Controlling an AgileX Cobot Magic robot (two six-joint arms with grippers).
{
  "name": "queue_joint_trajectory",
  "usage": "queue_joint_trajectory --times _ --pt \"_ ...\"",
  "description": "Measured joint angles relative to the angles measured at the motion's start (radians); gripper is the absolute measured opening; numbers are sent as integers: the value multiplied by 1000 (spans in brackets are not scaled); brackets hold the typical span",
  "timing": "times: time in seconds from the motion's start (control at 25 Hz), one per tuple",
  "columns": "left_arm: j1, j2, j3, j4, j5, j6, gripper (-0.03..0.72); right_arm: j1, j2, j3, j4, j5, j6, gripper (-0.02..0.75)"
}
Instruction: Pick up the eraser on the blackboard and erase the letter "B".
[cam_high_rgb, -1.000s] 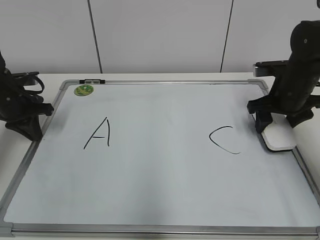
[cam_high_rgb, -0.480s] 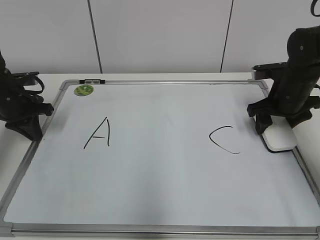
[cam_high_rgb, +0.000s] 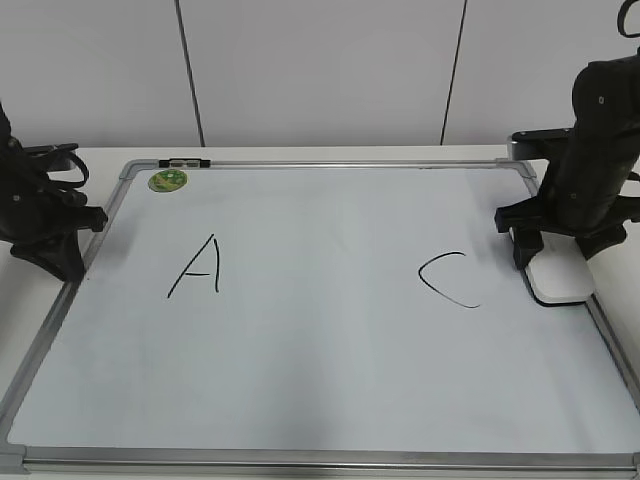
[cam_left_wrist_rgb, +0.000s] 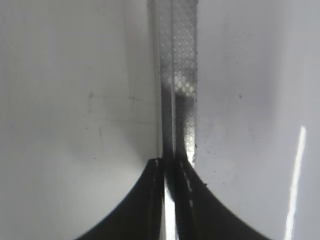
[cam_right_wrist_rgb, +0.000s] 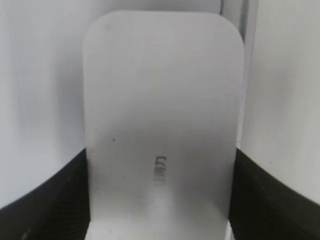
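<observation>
The white eraser lies flat at the right edge of the blackboard, just right of the black "C". My right gripper stands over it. In the right wrist view its black fingers press against both long sides of the eraser, so the right gripper is shut on it. The letter "B" is out of view; the board is blank between the "A" and the "C". My left gripper sits shut and holding nothing at the board's left frame.
A green round sticker sits near the board's top left corner. The silver frame runs all round the board. A white wall stands behind the table. The right arm's body rises above the board's top right corner.
My right gripper and the eraser have stayed essentially in place. The left arm has not moved.
</observation>
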Motion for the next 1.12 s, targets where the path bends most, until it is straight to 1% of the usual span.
queue_joint_trajectory --times 0.24,0.56,0.76,1.12 --pt "0 0 0 0 0 2 23 0 0 -2 -4 18 15 571" --pt "0 0 0 0 0 2 26 0 2 -83 -12 83 18 572" --pt "0 0 0 0 0 2 27 0 4 -84 -13 111 18 572" --pt "0 0 0 0 0 2 27 0 34 -84 -13 116 3 573"
